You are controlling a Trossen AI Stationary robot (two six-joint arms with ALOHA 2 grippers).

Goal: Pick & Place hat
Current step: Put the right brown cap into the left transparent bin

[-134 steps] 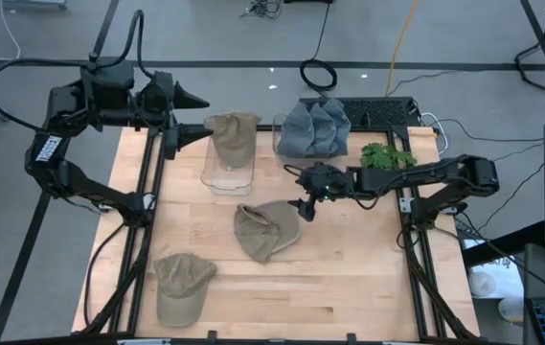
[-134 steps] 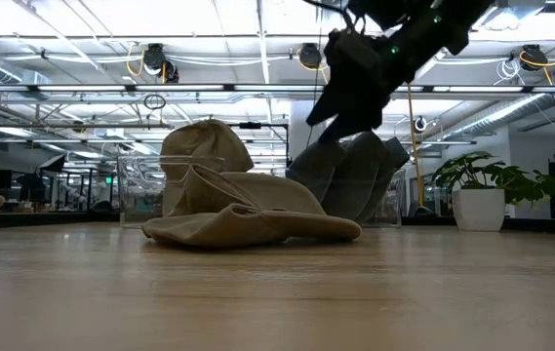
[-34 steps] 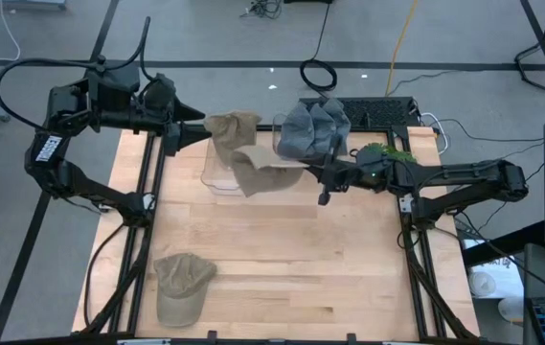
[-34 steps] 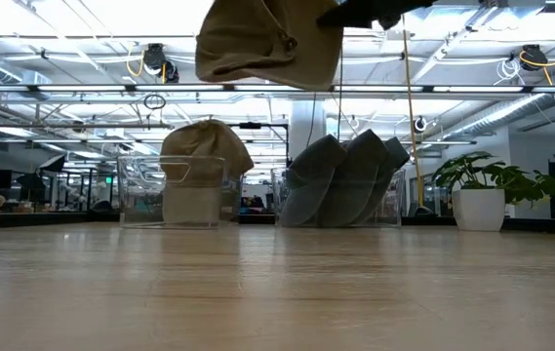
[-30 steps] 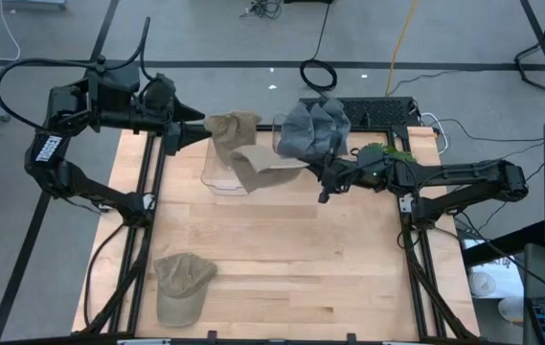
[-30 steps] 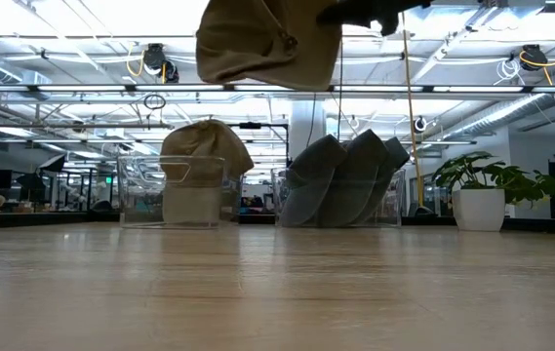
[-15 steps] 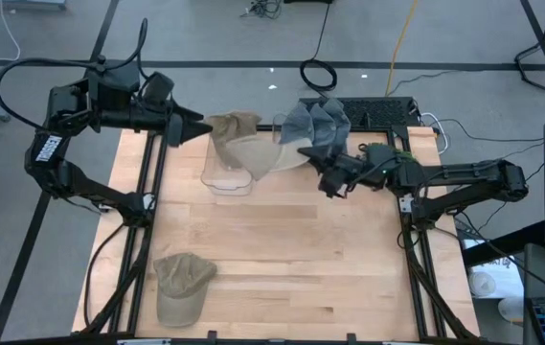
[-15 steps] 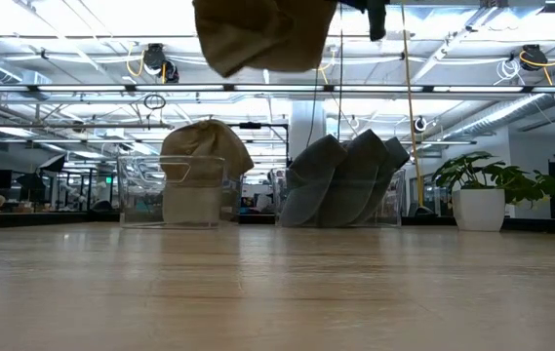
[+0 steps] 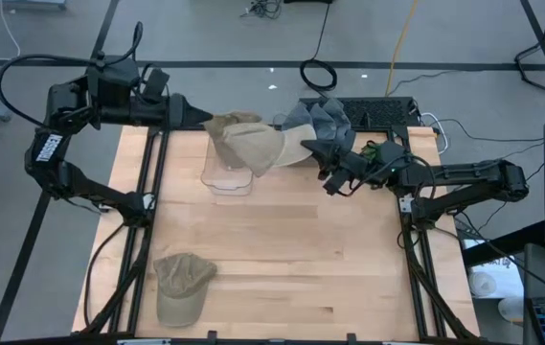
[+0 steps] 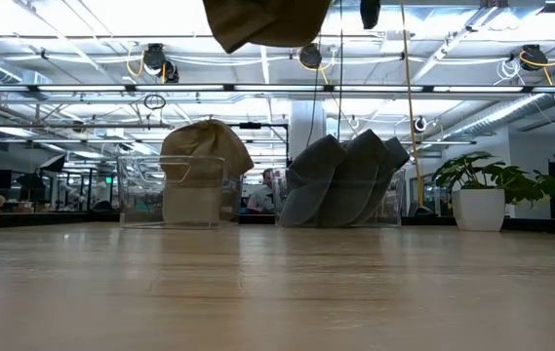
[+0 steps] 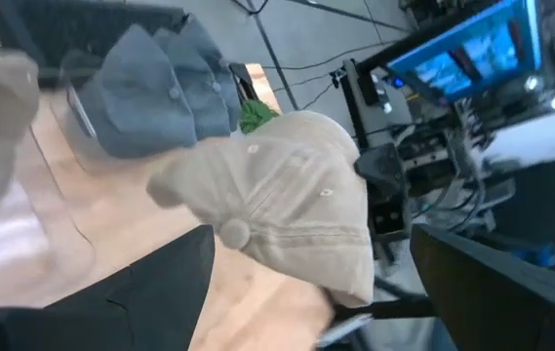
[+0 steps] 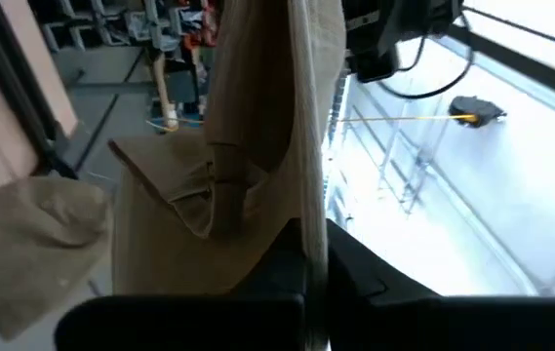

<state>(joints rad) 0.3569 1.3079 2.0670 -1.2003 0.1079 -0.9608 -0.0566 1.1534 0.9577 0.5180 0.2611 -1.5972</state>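
**Site: Robotics Lab / Open Industrial Workspace**

The wooden surface [image 9: 282,249] sits in a black metal frame [image 9: 152,192] on a grey concrete floor [image 9: 234,38] crossed by loose cables [image 9: 318,72]. Two dark arms are mounted at the frame's sides. The low view shows an exposed ceiling with pipes [image 10: 257,90] and strip lighting, glass partitions, and a potted plant [image 10: 477,190]. A lit monitor [image 11: 462,54] stands beside equipment racks.

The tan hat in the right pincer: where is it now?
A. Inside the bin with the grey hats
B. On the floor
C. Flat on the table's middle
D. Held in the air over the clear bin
D: the right pincer holds the tan hat aloft above the clear bin; the low view shows it well off the table.
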